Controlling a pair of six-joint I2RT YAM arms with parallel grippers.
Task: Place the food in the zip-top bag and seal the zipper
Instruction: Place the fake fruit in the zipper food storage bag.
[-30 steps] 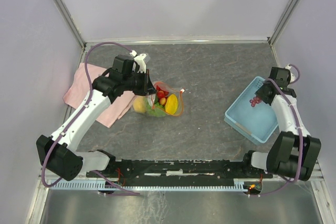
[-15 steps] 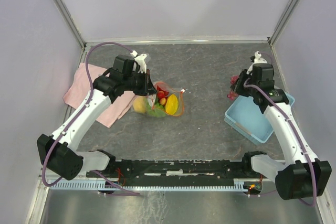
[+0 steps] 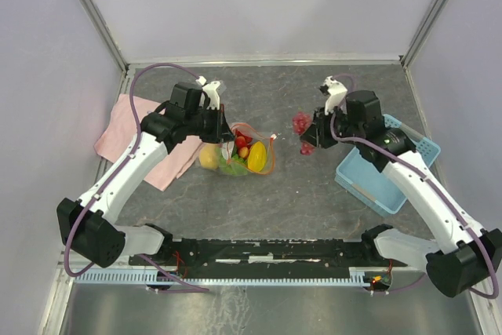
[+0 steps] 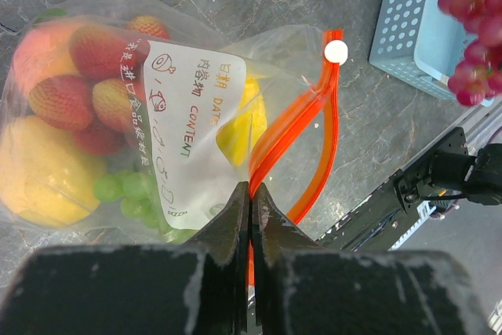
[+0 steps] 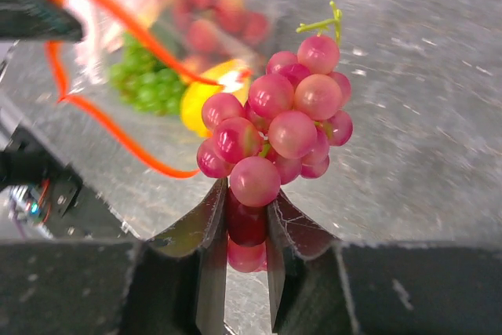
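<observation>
Pinches the zipper (image 4: 302, 119) in the left gripper (image 4: 250, 198): fingers pressed together, the orange-red strip caught between the tips at the 6 o'clock end of the strip in the left wrist view. Shows the strip's two sides parted from there toward 1 o'clock, meeting again at a small white bead (image 4: 336, 52).

Rests the zip-top bag (image 3: 239, 151) on the grey table (image 3: 314, 194), at 9 o'clock of the table's middle from above, mouth turned toward 3 o'clock. Holds inside the crinkly plastic an orange-yellow round fruit (image 3: 208, 157) at the bag's 9 o'clock side, a yellow oval fruit (image 3: 256, 156) at its 3 o'clock side, green grapes (image 4: 129, 190) and red pieces (image 4: 74, 88), partly behind a white label (image 4: 192, 127).

Grips a red grape bunch (image 5: 278, 127) in the right gripper (image 5: 247, 221): fingers shut on the bunch's lower middle, the bunch rising toward 12 o'clock in the right wrist view, green stem (image 5: 329, 25) on top. From above, holds the bunch at 3 o'clock of the bag, apart from it, between the bag and the light-blue basket (image 3: 384, 166).

Has a pink cloth (image 3: 129, 127) at 9 o'clock of the bag, partly under the left arm (image 3: 133, 166).
</observation>
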